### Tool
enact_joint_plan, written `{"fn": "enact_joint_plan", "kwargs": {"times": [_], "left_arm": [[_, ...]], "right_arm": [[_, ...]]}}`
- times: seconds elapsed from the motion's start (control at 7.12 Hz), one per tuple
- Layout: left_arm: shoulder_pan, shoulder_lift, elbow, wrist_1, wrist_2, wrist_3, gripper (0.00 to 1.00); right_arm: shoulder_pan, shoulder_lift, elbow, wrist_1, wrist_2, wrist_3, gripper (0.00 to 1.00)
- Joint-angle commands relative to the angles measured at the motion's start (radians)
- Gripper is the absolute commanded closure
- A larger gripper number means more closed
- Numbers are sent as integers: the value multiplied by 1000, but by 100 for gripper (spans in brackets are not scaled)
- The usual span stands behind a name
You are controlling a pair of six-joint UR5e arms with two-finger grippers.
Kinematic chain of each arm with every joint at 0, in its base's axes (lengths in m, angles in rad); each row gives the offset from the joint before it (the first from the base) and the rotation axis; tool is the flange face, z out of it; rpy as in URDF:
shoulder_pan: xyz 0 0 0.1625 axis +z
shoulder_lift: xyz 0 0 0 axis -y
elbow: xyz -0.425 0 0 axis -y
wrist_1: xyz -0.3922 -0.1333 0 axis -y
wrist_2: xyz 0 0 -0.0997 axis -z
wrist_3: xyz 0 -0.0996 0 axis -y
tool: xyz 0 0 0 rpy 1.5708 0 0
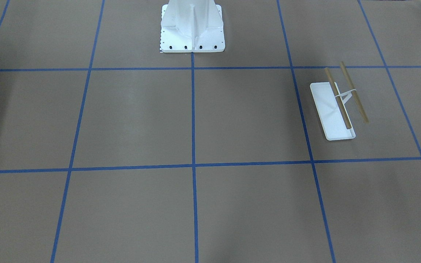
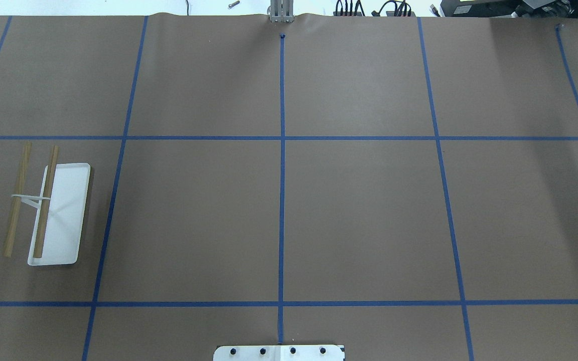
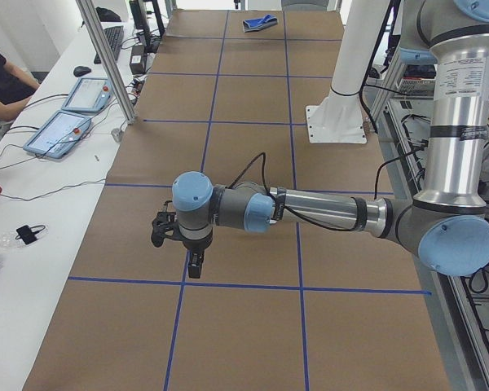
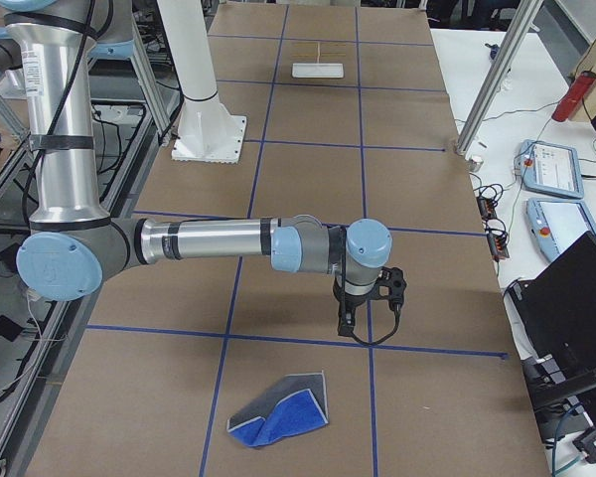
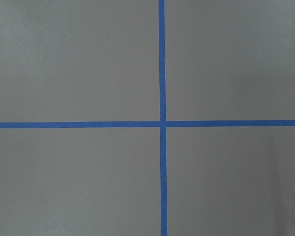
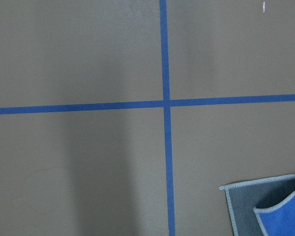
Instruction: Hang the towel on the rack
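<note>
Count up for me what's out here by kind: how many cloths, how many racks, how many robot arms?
Towel: 1
Rack: 1
Robot arms: 2, the left arm and the right arm
Total: 4

1. A robotics lab.
2. An industrial robot arm reaches over a brown-papered surface gridded with blue tape.
3. A white bolted pedestal stands on it.
4. Control tablets lie on a white side bench.
</note>
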Motion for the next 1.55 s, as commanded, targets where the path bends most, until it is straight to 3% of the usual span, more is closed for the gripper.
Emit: {"fn": "enact_joint_plan", "kwargs": {"times": [0.0, 0.28, 0.42, 0.56, 0.84, 1.12, 1.4], "left_arm": [[0, 4, -11, -6, -7, -4, 1], [2, -16, 0, -6, -2, -3, 1], [12, -28, 13, 3, 4, -10, 1], [24, -45, 36, 3, 4, -15, 1], [26, -42, 40, 0, 2, -45, 1], [26, -42, 37, -5, 1, -79, 1], [26, -44, 35, -5, 1, -79, 1]], "right_arm": [[-5, 25, 14, -1, -33, 2, 0], [-8, -3, -7, 24, -67, -6, 0], [-8, -42, -54, 126, -86, -11, 0], [-7, -51, -187, 332, -99, -61, 0], [-5, -5, -442, 528, -90, -64, 0], [-5, 30, -583, 568, -85, -130, 0], [-5, 33, -638, 570, -32, -156, 0]]}}
